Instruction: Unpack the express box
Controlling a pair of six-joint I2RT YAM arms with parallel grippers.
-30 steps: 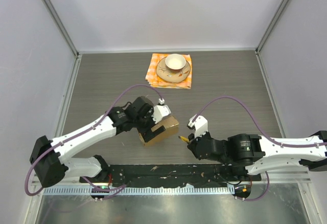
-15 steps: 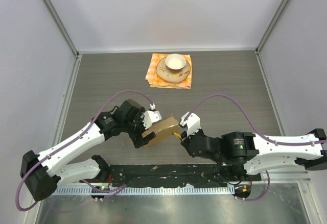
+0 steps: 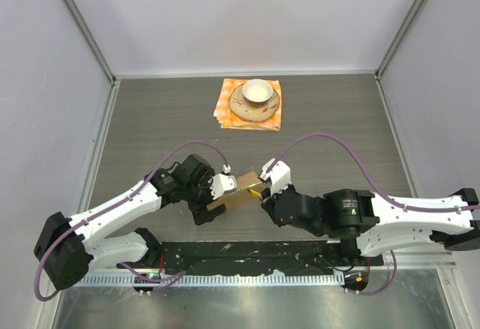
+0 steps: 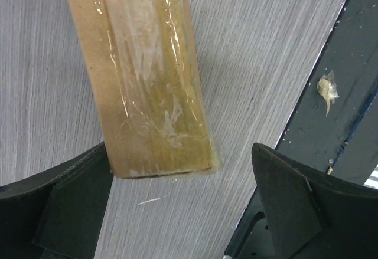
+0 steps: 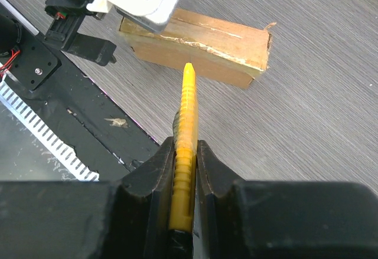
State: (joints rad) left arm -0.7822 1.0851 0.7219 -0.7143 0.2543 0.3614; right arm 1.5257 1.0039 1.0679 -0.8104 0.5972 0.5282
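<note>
The express box (image 3: 241, 189), plain brown cardboard sealed with clear tape, lies on the grey wood table (image 3: 337, 127) between my two arms. My left gripper (image 3: 210, 198) is open and straddles the box's near-left end. In the left wrist view that taped end (image 4: 144, 76) sits close to the left finger (image 4: 65, 206), with a wide gap to the right finger (image 4: 289, 206). My right gripper (image 5: 186, 153) is shut on a yellow cutter (image 5: 188, 111). The cutter's tip points at the box's long side (image 5: 201, 55), right at its upper edge.
A cup on a saucer (image 3: 255, 98) rests on an orange checkered cloth (image 3: 225, 112) at the far middle. The black base plate (image 3: 247, 252) runs along the near edge, just in front of the box. Grey walls enclose the table on three sides.
My right gripper has moved left and forward, bringing the cutter's tip up to the box. My left gripper has drawn back along the box to its near-left end, and the box now looks narrower.
</note>
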